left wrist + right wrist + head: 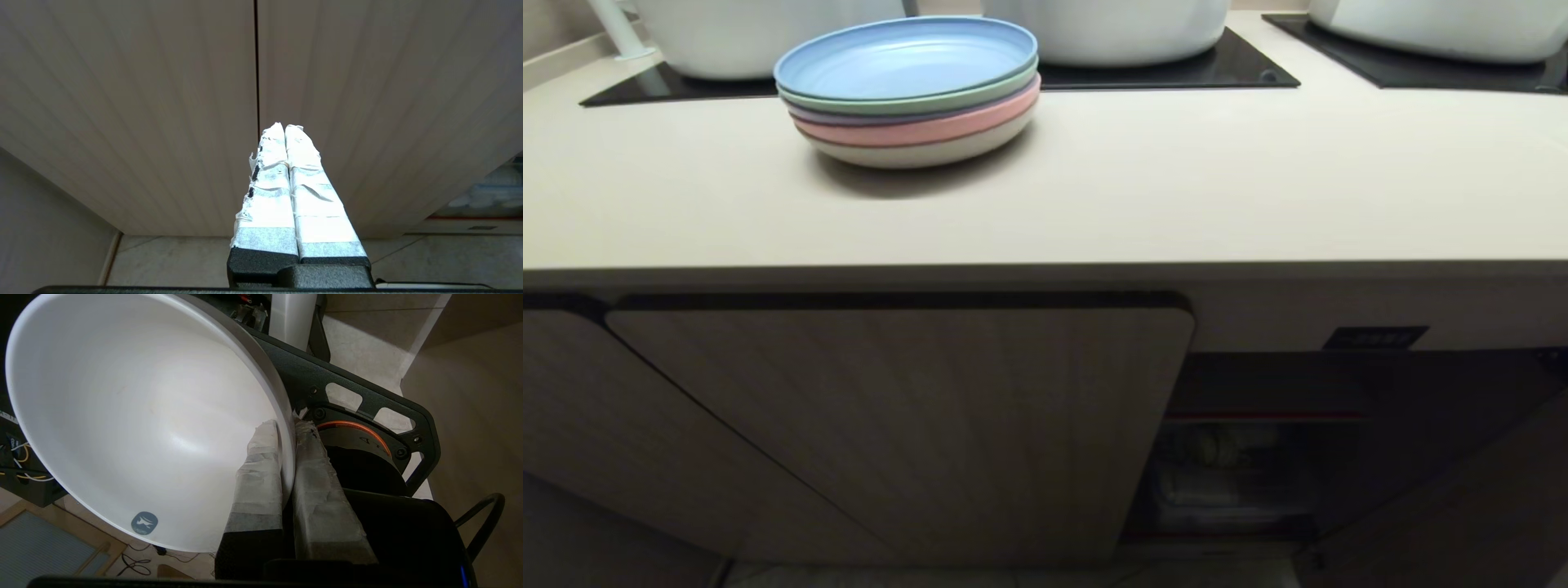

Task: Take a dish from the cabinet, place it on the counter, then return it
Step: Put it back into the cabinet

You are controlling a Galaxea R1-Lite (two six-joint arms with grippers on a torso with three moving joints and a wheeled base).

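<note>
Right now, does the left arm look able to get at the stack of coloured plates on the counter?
Probably not yet. The left pincer is shut and hangs low before the ribbed cabinet doors, near the floor, while the plates sit up on the counter. Neither arm shows in the head view.

Soft overhead light on the counter, dim blurred cabinet interior, glare on taped fingers.

No wording can be read anywhere. The white bowl carries a small grey-blue sticker with a pale emblem near its rim, unreadable. A small black label sits above the open cupboard, its characters too blurred to read.
</note>
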